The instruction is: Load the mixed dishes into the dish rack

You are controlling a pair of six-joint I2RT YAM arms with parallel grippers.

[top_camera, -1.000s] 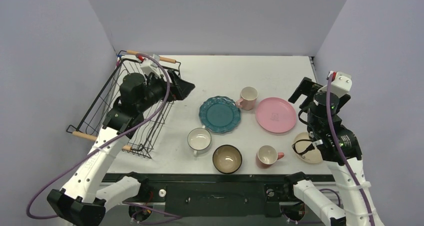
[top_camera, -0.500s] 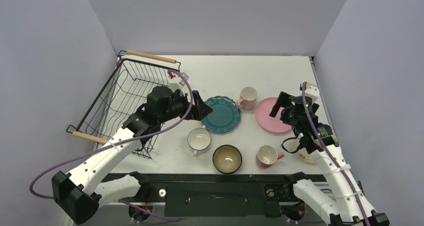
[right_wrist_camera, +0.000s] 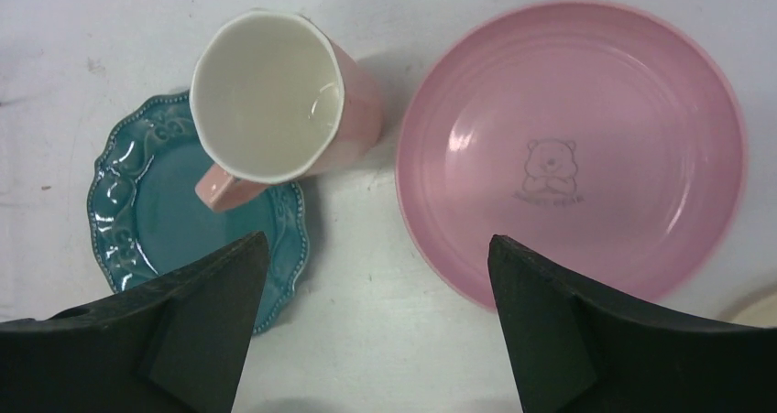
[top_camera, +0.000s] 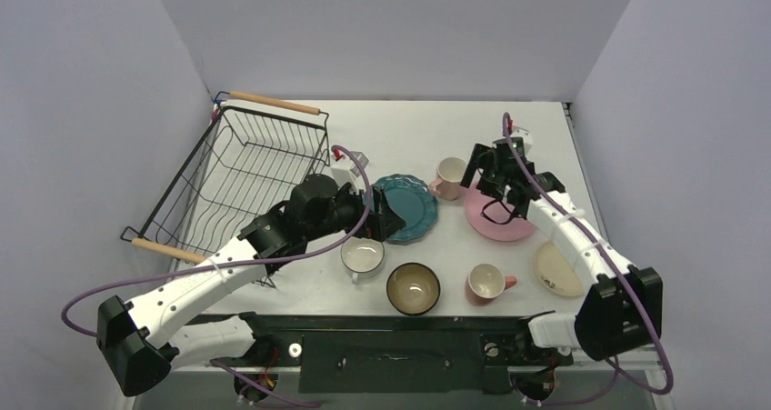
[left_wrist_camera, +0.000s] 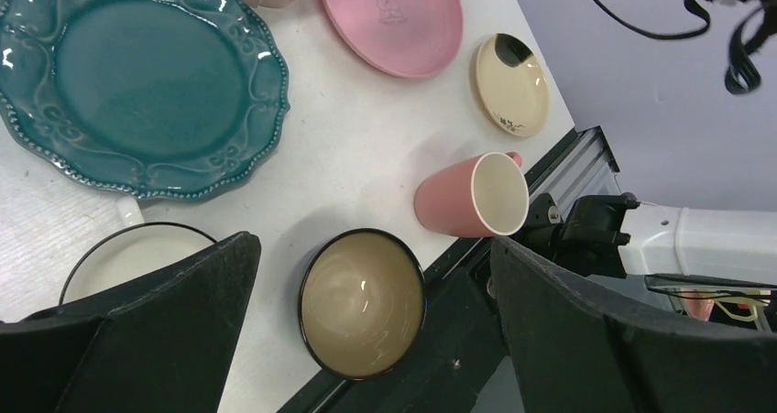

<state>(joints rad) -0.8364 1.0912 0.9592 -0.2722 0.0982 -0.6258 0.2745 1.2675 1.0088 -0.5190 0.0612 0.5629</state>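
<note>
Seven dishes stand on the white counter (top_camera: 409, 128), all of them outside the large black wire dish rack with wooden rod handles (top_camera: 238, 169). The rack lies along the left edge, from the far-left corner toward the near edge. Bare counter runs behind the dishes along the far edge, and a narrower strip separates the rack from the crockery.

Your left claw (left_wrist_camera: 371, 244) hangs released, holding nothing, above the near-left rim of the teal scalloped ceramic plate (left_wrist_camera: 137, 79). Count three plates, three mugs and one bowl.

Just beside the teal plate's near rim sits the white mug (top_camera: 362, 255). To its right along the near edge come the dark bowl with cream inside (left_wrist_camera: 362, 303) and then a pink mug (left_wrist_camera: 476, 193). The second pink mug (right_wrist_camera: 275, 97) stands between the teal plate and the round pink plate (right_wrist_camera: 577, 157). Your right claw (right_wrist_camera: 377, 248) hovers spread and empty over the gap between that mug and the pink plate. The small cream plate (left_wrist_camera: 511, 83) lies by the right edge, toward the near-right corner.

Only the overhead camera shows the rack. The wrist cameras alone reveal a bear print on the pink plate, and the left wrist view a dark motif on the cream plate.
</note>
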